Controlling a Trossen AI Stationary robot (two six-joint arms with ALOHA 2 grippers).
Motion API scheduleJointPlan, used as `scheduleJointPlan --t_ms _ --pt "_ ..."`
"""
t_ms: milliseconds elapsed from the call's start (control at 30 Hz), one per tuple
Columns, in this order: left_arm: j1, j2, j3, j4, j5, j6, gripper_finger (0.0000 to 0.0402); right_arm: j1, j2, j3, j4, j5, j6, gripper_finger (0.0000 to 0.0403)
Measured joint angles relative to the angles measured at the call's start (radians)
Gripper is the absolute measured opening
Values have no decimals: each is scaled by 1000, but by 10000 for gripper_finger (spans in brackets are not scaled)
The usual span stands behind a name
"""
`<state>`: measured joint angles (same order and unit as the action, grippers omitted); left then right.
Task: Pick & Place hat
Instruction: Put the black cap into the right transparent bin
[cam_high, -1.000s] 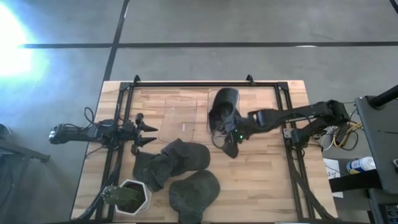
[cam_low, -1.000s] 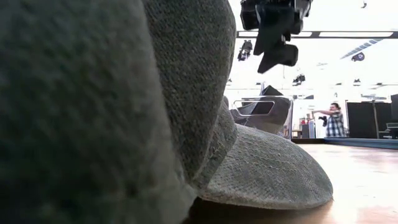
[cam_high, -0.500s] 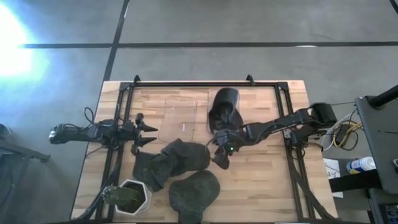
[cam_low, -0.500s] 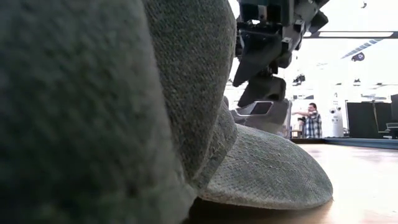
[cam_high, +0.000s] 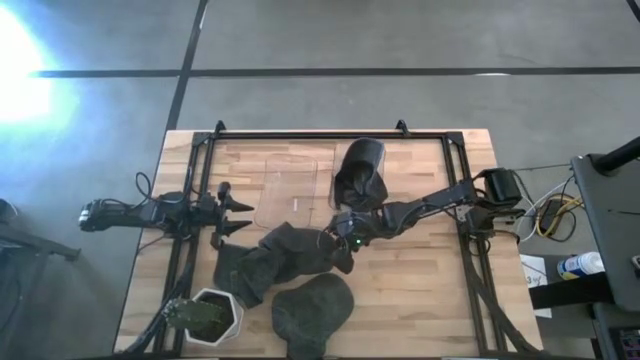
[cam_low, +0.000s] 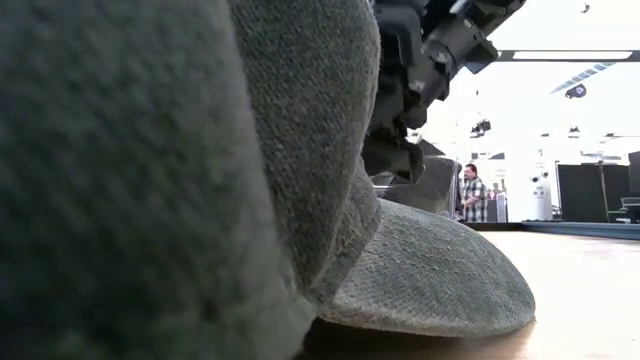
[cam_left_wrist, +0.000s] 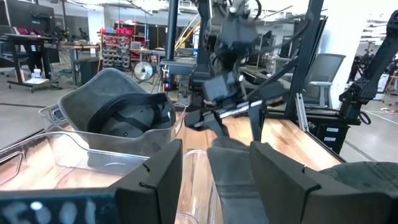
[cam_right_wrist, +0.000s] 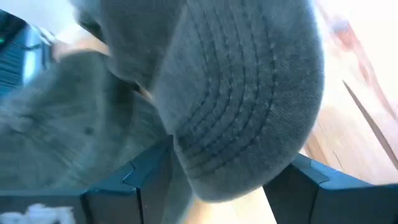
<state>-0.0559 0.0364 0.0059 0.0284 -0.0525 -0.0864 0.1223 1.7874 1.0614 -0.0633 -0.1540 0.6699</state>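
Observation:
Four grey caps show. One sits in a clear bin (cam_high: 362, 172) at the far middle, one lies on the table's middle (cam_high: 285, 260), one overlaps it on the left, and one lies at the near edge (cam_high: 315, 305) and fills the low view (cam_low: 180, 180). My right gripper (cam_high: 343, 240) is open and low over the middle cap's brim (cam_right_wrist: 249, 93). In the right wrist view its fingers (cam_right_wrist: 146, 180) stand on either side of that brim. My left gripper (cam_high: 240, 215) waits open at the table's left (cam_left_wrist: 214, 168). My right gripper comes slanting down from the table's right. It has the free end of the middle cap's brim (cam_right_wrist: 236, 174) between its open fingers. Whether the fingers touch the brim, I cannot tell. The cap lies on the table.
An empty clear bin (cam_high: 285, 190) stands left of the one with the cap. A white pot with a plant (cam_high: 205, 315) is at the near left corner. A black rail frame (cam_high: 460, 150) runs around the table. A person (cam_low: 470, 190) stands far off in the room.
My right gripper has moved from beside the bin toward the table's left and near edge. It has come down to the middle cap's brim. The caps have stayed in place.

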Motion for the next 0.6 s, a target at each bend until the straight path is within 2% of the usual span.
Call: scheduleJointPlan --t_ms 100,167,400,600 --pt "0 0 0 0 0 0 181 0 0 25 5 0 -22 201" --pt "0 0 0 0 0 0 181 -1 0 32 -1 0 -38 177" --pt "0 0 0 0 0 0 181 -3 -5 31 -1 -11 -58 33" --pt "0 0 0 0 0 0 181 -5 -90 40 -107 61 -103 16"
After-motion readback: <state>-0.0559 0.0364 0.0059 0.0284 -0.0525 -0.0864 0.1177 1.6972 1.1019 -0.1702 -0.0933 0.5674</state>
